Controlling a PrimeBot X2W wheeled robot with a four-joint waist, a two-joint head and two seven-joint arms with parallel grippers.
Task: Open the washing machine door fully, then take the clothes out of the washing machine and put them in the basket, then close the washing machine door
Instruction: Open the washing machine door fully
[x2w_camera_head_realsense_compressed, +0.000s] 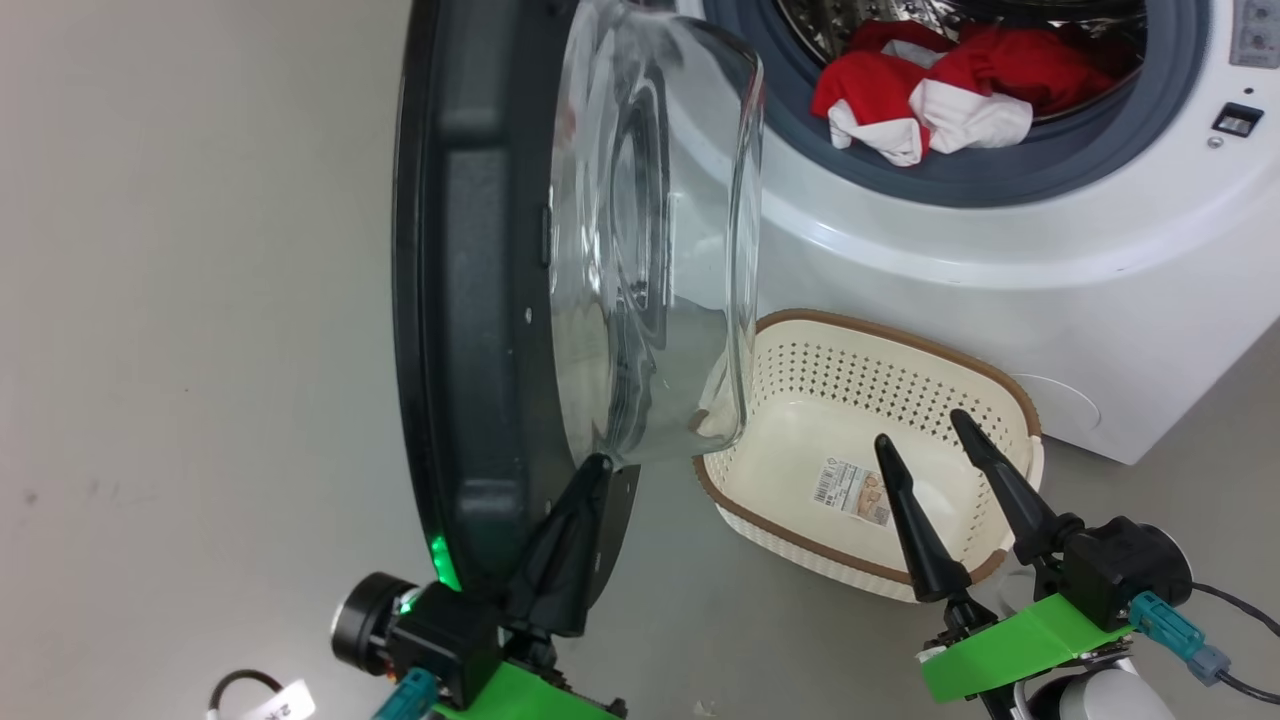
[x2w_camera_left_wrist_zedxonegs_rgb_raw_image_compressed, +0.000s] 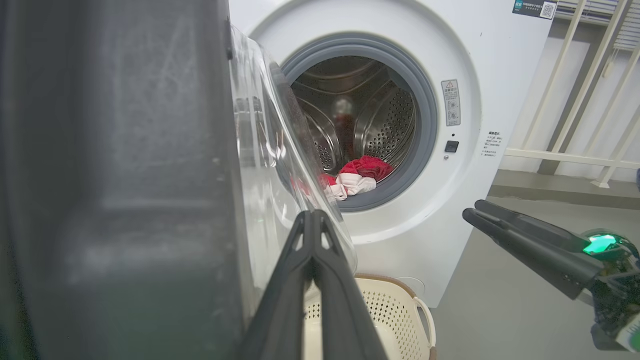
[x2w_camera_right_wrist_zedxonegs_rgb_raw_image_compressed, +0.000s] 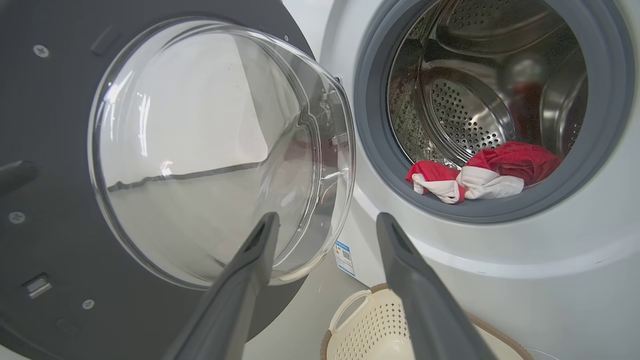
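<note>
The washing machine door (x2w_camera_head_realsense_compressed: 470, 300) stands swung out, edge-on to me, its glass bowl (x2w_camera_head_realsense_compressed: 650, 250) bulging toward the washing machine (x2w_camera_head_realsense_compressed: 1000, 290). My left gripper (x2w_camera_head_realsense_compressed: 580, 520) is shut with nothing between its fingers, which lie against the door's inner face (x2w_camera_left_wrist_zedxonegs_rgb_raw_image_compressed: 125, 175) near its lower edge. Its closed tips (x2w_camera_left_wrist_zedxonegs_rgb_raw_image_compressed: 312, 215) sit beside the glass. Red and white clothes (x2w_camera_head_realsense_compressed: 930, 90) lie at the drum's mouth (x2w_camera_right_wrist_zedxonegs_rgb_raw_image_compressed: 480, 172). The basket (x2w_camera_head_realsense_compressed: 880, 335) sits on the floor below the opening, holding only a paper label. My right gripper (x2w_camera_head_realsense_compressed: 922, 428) hovers open over it (x2w_camera_right_wrist_zedxonegs_rgb_raw_image_compressed: 326, 217).
Grey floor (x2w_camera_head_realsense_compressed: 200, 350) stretches wide to the left of the door. A cable with a white tag (x2w_camera_head_realsense_compressed: 260, 700) lies by my left arm. A white railing (x2w_camera_left_wrist_zedxonegs_rgb_raw_image_compressed: 575, 100) stands to the machine's right. A blue label (x2w_camera_right_wrist_zedxonegs_rgb_raw_image_compressed: 344, 257) marks the machine's lower front.
</note>
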